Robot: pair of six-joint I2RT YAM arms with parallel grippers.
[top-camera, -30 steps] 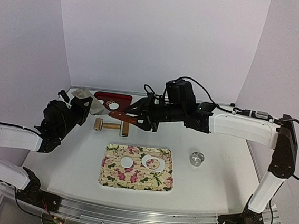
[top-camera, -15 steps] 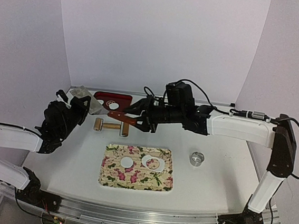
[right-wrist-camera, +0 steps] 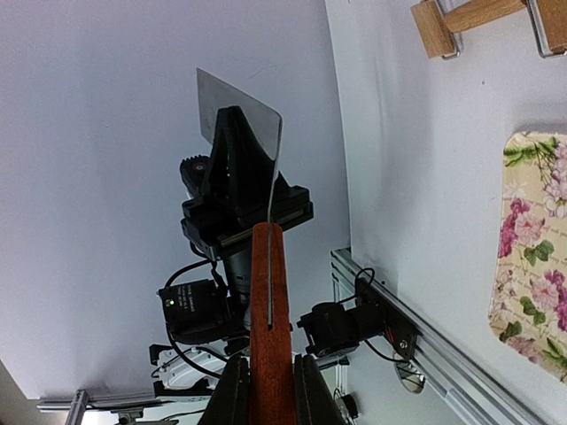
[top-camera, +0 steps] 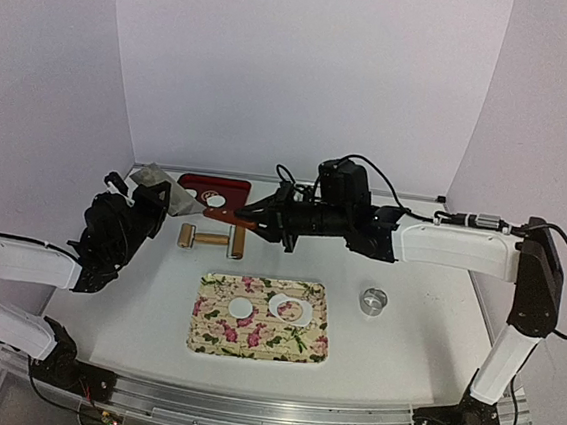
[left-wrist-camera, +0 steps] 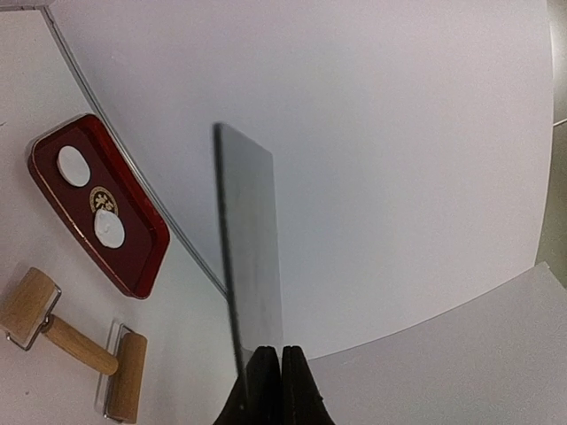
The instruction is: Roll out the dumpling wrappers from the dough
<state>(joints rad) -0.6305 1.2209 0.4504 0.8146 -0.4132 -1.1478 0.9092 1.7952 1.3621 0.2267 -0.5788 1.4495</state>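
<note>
Wrappers (left-wrist-camera: 109, 230): two on red tray (left-wrist-camera: 135, 243) at the back, one (top-camera: 241, 309) on floral tray (top-camera: 212, 328) beside holed leftover (top-camera: 289, 309) | left gripper (left-wrist-camera: 275, 372): I see it pinching a metal blade (left-wrist-camera: 248, 239) | right gripper (right-wrist-camera: 270, 374): clamped on spatula (right-wrist-camera: 268, 283) by its wooden handle | roller (top-camera: 211, 238): between trays | cutter (top-camera: 373, 301): right of floral tray

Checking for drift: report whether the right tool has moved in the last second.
Yes. The right tool, gripping the spatula, has shifted slightly up-image, away from the rolling pin toward the red tray's right end.
</note>
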